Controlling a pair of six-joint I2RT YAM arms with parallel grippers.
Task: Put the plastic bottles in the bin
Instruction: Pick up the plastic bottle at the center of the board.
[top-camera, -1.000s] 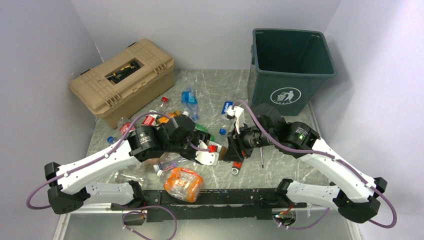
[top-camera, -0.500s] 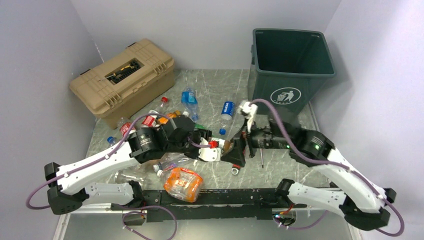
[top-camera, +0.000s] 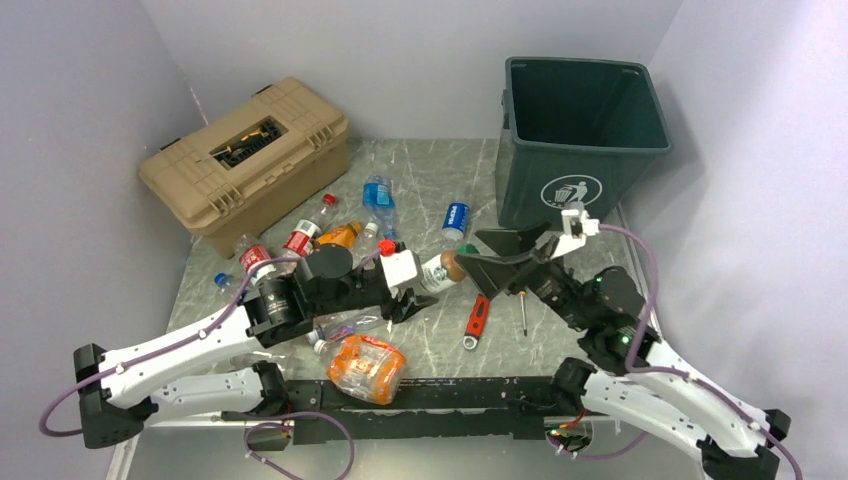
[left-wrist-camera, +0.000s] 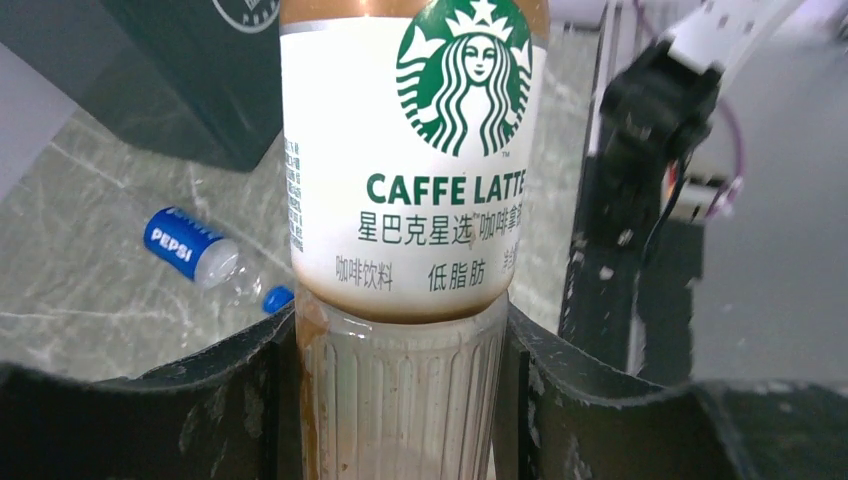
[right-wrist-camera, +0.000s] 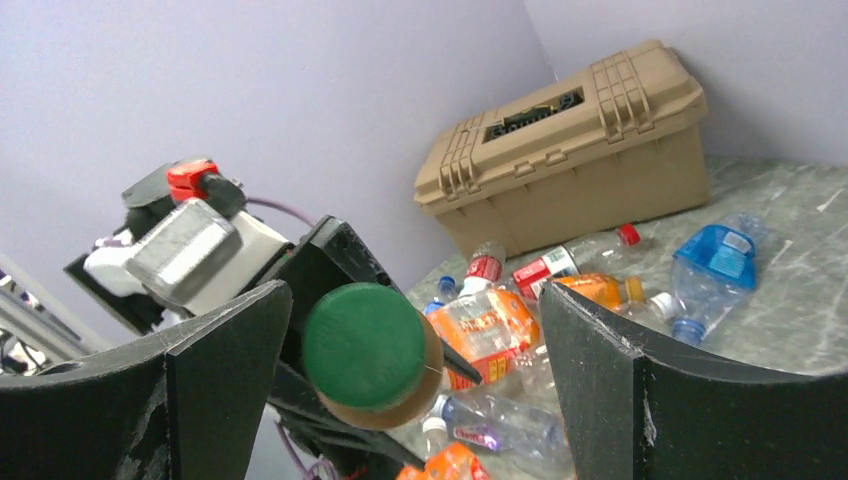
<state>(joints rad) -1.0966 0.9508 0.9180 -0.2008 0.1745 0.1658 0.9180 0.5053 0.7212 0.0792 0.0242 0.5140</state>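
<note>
Now, the bin (top-camera: 530, 180) stands far right, just behind my right gripper (top-camera: 470, 248), whose jaws are spread wide. My left gripper (left-wrist-camera: 395, 390) pinches the latte bottle (left-wrist-camera: 410, 200) by its base, long axis aimed cap-first at that gap.
</note>
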